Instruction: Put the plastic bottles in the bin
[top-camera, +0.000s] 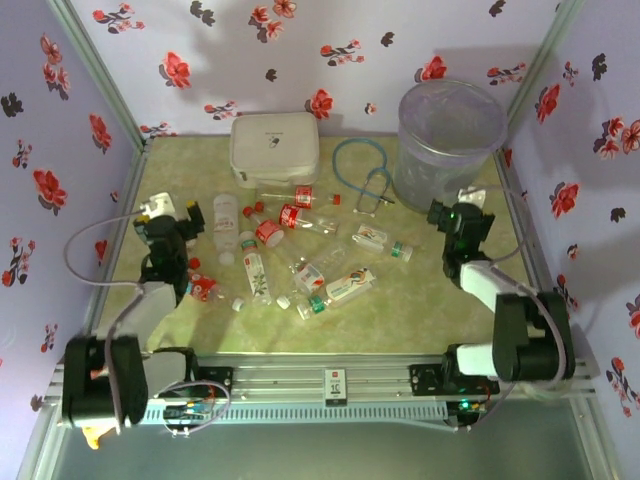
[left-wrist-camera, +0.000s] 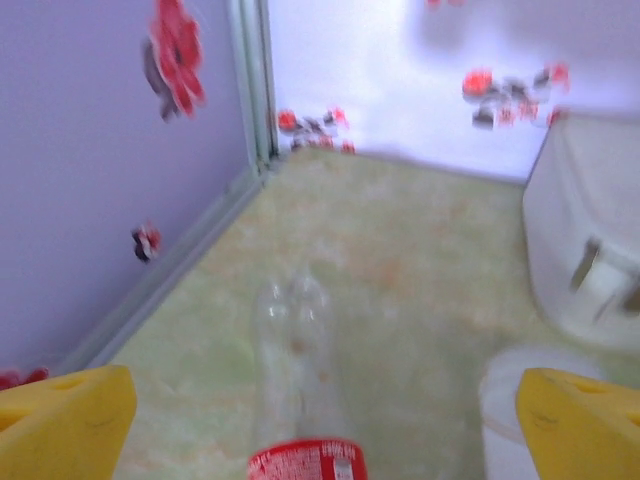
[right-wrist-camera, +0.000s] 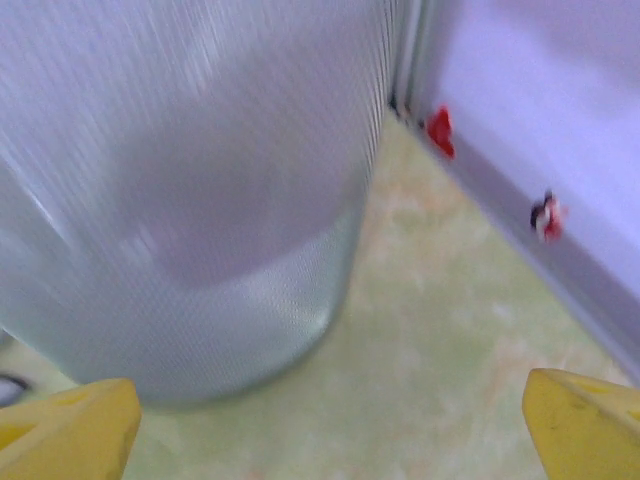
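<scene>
I have the left gripper (left-wrist-camera: 320, 432) spread wide with nothing in it, its yellow fingertips (left-wrist-camera: 62, 420) standing either side of a clear bottle (left-wrist-camera: 300, 370) that lies on the surface (left-wrist-camera: 420, 260) pointing away from the wrist camera, its red label at the near end. From above, the rest of the plastic bottles (top-camera: 340, 288) lie scattered on their sides across the middle of the surface, some touching, in front of the white case (top-camera: 275, 145). The bin (top-camera: 450, 140) stands upright in the far right corner, well apart from the pile. My right gripper (right-wrist-camera: 330, 432) is also spread and empty, sitting low just beside the bin's wall (right-wrist-camera: 180, 200). I judge these bottles to be empty and very light, with thin walls that will dent under a hard squeeze and smooth round sides that will roll or squirt out of a loose pinch. I would take the one under the left gripper across its body at the labelled band, where the film gives some grip, closing gently. The cap end looks stiffer but narrower, so I judge it a less forgiving target. The risk I see is nudging it into a roll before the fingers meet.
</scene>
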